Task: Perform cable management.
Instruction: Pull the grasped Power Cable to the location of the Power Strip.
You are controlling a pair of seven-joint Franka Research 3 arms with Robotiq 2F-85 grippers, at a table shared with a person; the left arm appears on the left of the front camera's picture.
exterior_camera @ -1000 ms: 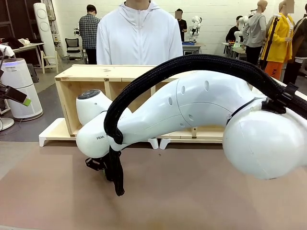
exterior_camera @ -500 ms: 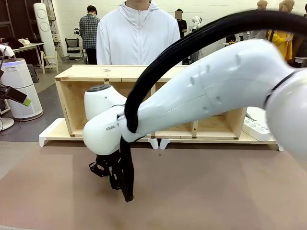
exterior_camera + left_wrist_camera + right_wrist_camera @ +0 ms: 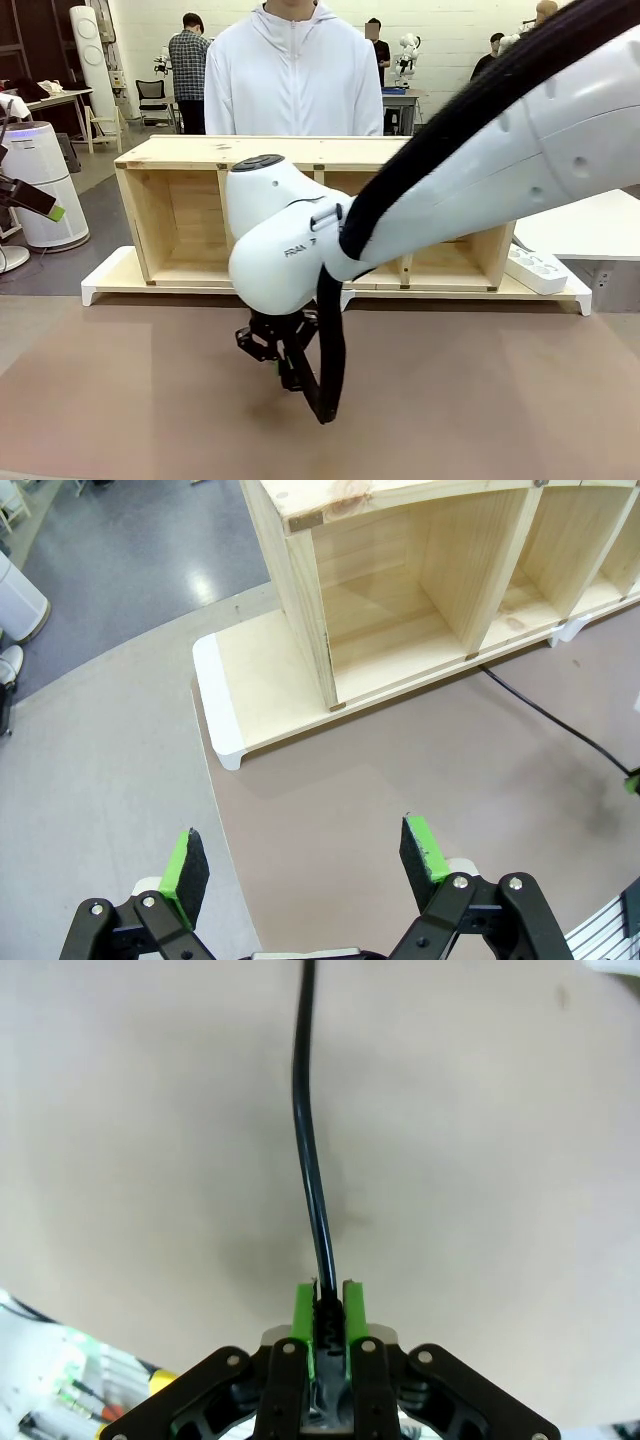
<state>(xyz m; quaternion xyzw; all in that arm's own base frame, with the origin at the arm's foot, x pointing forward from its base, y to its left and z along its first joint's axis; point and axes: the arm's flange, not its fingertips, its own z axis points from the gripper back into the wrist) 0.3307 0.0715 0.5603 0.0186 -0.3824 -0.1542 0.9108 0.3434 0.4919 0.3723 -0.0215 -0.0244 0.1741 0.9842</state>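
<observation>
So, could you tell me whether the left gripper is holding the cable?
No, the left gripper is open with nothing between its jaws; the cable lies farther off.

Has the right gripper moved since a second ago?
Yes. The right gripper has shifted toward the robot's right, from below the wooden shelf's left compartment toward its middle.

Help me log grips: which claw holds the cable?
The right claw: it is shut on the thin black cable; the left claw hangs open, empty.
</observation>
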